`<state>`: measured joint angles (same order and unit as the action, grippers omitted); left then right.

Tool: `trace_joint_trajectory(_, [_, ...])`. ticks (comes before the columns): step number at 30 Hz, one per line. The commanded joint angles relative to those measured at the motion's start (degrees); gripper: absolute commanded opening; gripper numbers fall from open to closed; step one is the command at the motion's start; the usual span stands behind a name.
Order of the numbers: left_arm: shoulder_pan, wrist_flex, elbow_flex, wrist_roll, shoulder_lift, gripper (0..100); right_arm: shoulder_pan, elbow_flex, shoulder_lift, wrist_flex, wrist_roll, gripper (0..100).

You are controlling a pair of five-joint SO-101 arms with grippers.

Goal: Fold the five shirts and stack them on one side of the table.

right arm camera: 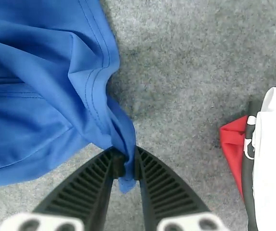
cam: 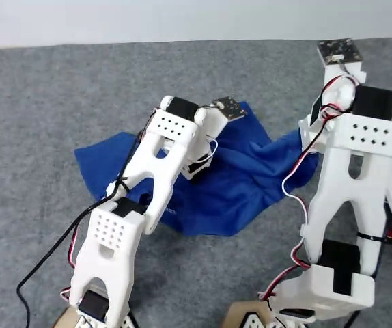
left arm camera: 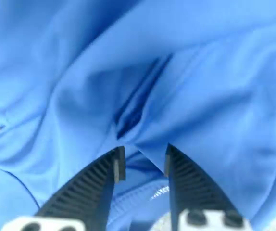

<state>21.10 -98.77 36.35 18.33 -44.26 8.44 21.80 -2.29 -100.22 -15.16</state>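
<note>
Pinched shut on blue shirt (right arm camera: 42, 86) hem at right gripper (right arm camera: 126, 162), likely for pulling cloth flat. Parted partway at left gripper (left arm camera: 143, 161), straddling a raised fold just ahead, apparently not yet clamped.

High camera: fixed above the near edge, looking down over the grey surface (cam: 39, 89). Left wrist camera: past the left hand (left arm camera: 143, 161), very close over the blue shirt (left arm camera: 128, 72). Right wrist camera: past the right hand (right arm camera: 126, 166), close at the blue shirt's right edge. All three share the blue shirt.
</note>
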Motion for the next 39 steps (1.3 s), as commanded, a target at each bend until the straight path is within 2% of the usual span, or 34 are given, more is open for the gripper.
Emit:
trace_joint_trajectory(1, [-0.4,0.4,-1.4,0.3,4.4,15,-0.5,0.4,3.5,-1.9,0.4,0.9])
trace_joint_trajectory(11, [-0.9,11.0,-7.6,0.3,4.4,15,-0.5,0.4,3.2,-1.8,0.5,0.9])
trace_joint_trajectory(18, [-1.0,14.9,-8.2,0.3,4.4,15,-0.6,0.4,3.2,-1.8,0.5,0.9])
trace_joint_trajectory(35, [-0.4,15.5,-9.0,0.3,2.3,14,-0.6,0.4,3.2,-1.9,0.5,0.9])
trace_joint_trajectory(39, [0.1,12.9,-5.2,0.3,0.0,12,-0.6,0.4,3.2,-1.9,0.5,0.9])
